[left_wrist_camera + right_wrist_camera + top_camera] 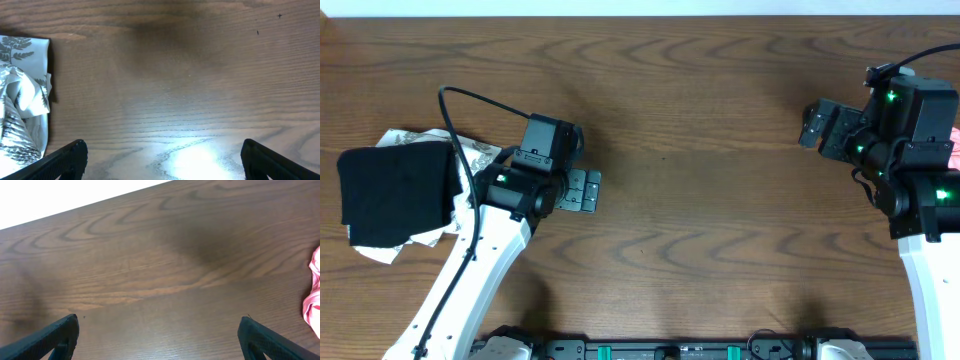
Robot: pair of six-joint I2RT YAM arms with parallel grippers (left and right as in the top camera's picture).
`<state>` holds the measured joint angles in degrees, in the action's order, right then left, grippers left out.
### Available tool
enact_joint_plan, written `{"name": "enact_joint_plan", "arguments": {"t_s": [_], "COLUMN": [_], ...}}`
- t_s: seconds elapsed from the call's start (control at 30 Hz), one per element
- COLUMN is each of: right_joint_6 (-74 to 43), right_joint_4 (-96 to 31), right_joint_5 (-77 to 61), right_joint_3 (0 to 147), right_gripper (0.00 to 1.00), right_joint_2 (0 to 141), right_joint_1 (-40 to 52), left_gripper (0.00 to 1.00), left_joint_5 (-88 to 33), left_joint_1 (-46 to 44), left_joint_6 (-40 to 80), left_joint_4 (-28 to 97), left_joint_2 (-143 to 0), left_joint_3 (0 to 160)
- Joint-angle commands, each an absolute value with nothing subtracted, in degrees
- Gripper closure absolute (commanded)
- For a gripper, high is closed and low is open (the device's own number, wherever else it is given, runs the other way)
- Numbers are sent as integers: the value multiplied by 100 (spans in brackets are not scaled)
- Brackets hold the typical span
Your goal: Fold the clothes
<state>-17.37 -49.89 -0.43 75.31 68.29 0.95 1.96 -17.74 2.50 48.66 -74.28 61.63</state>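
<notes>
A: What sits farthest left?

B: A black piece (395, 195), lying in a rough rectangle on top of a crumpled white leaf-print piece (472, 150), near the left edge of the table (700, 90).

A: And the left gripper (585, 191)?

B: Just right of that pile, jaws spread wide, holding nothing.

A: Farther right?

B: The right gripper (817, 127), well apart from the left one, jaws just as wide and empty. A pink piece (314, 295) shows at the right edge, beside that arm.

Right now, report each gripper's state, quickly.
Left gripper: open, holding nothing.
Right gripper: open, holding nothing.
</notes>
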Motion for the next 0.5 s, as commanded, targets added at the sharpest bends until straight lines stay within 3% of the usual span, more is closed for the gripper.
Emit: {"name": "enact_joint_plan", "arguments": {"t_s": [0.0, 0.27, 0.47], "right_joint_6": [-1710, -1518, -1448], "right_joint_4": [-5159, -4965, -3929], "right_joint_5": [-3, 685, 755], "right_joint_3": [7599, 7282, 5625], "right_gripper": [1, 1, 1], "right_joint_2": [6829, 6077, 4578], "right_joint_1": [113, 113, 102], "left_gripper": [2, 2, 2], "left_joint_5": [305, 305, 305], "left_joint_1": [-1793, -1793, -1793], "left_joint_6": [152, 152, 152], "left_joint_4": [4882, 4882, 4882], "left_joint_2": [-7448, -7448, -7448], "left_joint_3": [6211, 6213, 6213]}}
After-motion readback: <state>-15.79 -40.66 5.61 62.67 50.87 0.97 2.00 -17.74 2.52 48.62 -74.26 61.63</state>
